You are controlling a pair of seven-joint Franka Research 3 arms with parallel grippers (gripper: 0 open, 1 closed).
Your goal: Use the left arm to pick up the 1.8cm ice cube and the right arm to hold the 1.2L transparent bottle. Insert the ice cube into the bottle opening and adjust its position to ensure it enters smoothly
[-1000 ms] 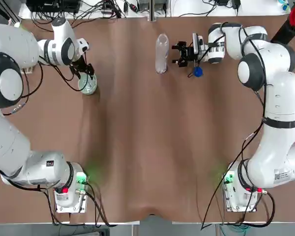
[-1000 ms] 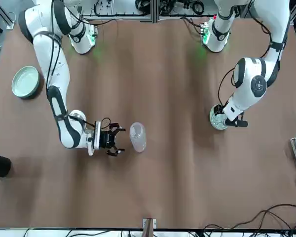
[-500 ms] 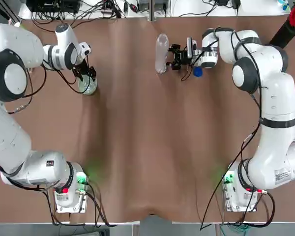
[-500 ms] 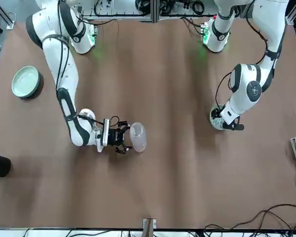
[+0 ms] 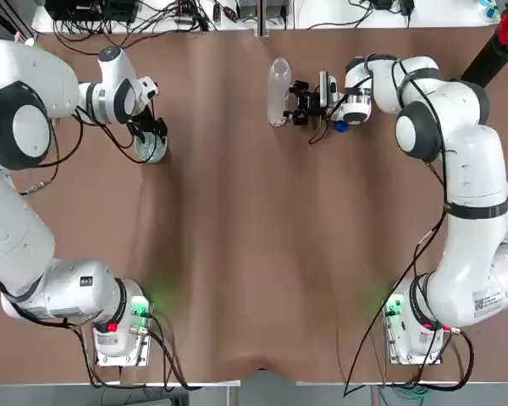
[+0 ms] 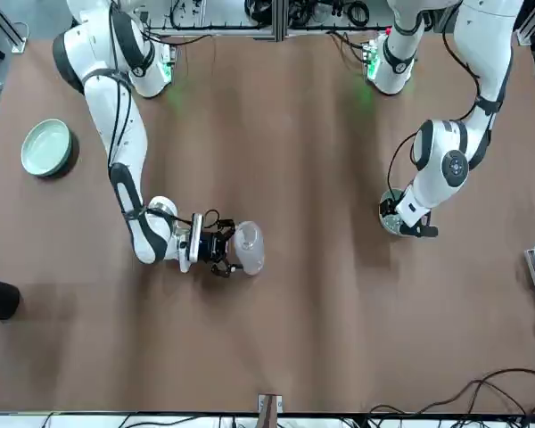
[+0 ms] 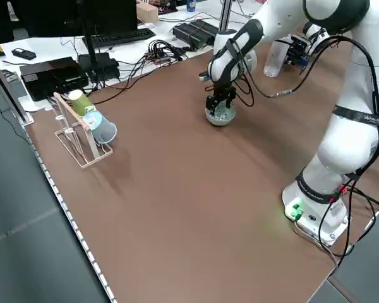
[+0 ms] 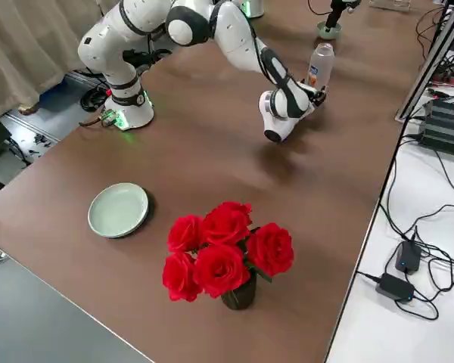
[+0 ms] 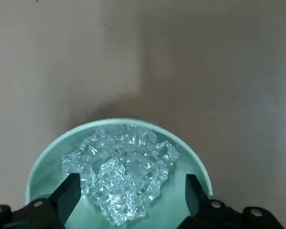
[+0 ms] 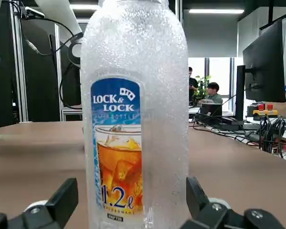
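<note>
The clear bottle (image 5: 278, 89) stands upright at the far middle of the table, its label (image 10: 117, 148) facing my right wrist camera. My right gripper (image 5: 295, 91) is open, level with the bottle's lower body, one finger (image 10: 62, 198) on each side and close to it. The bottle's mouth (image 8: 323, 47) is uncapped. A small pale green bowl (image 9: 43, 157) at the far left holds several ice cubes (image 9: 119, 176). Just above that heap hangs my left gripper (image 5: 152, 134), open, with nothing between its fingers (image 9: 71, 186).
A blue cap (image 5: 339, 127) lies on the table under the right wrist. A green plate (image 6: 46, 147) and a vase of red roses (image 8: 227, 249) stand on the robot's right side. A rack with cups (image 7: 85, 129) is at the far left edge.
The right gripper has slid left toward the bottle until its open fingers flank it. The left gripper has shifted slightly and stays over the bowl of ice.
</note>
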